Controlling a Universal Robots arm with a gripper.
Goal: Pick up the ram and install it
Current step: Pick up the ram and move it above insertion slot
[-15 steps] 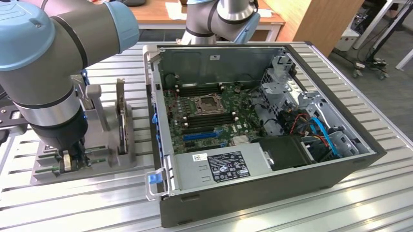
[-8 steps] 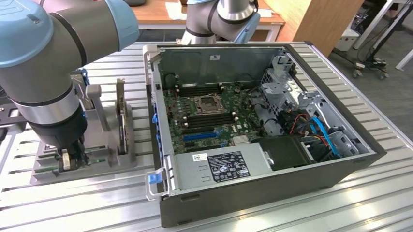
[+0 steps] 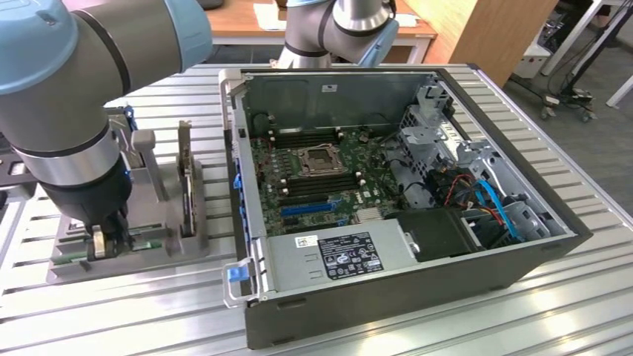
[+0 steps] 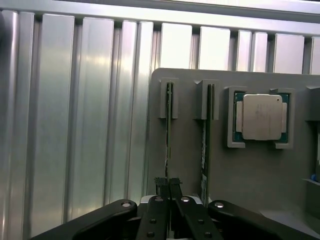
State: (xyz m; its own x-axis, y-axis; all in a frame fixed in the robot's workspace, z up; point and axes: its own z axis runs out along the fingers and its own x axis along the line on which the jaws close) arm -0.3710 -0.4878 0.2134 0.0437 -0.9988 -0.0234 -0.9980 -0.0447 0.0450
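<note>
Pinching the ram [image 4: 168, 131] in the gray holder [image 4: 260, 172], the hand [image 4: 167, 185] hides one end.

gripper [image 4: 168, 183] body cut off at frame edge. ram [image 4: 168, 130] edge-on in holder [image 4: 260, 175], chips unreadable. exterior view: arm [image 3: 70, 111] hides chunk of holder.

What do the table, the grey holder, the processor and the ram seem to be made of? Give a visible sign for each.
The table: likely bare aluminium, ribbed, soft sheen. The holder: matte grey, probably plastic, no glint. The processor: pale brushed-metal lid on green board. The ram: thin green circuit board, edge-on.
</note>
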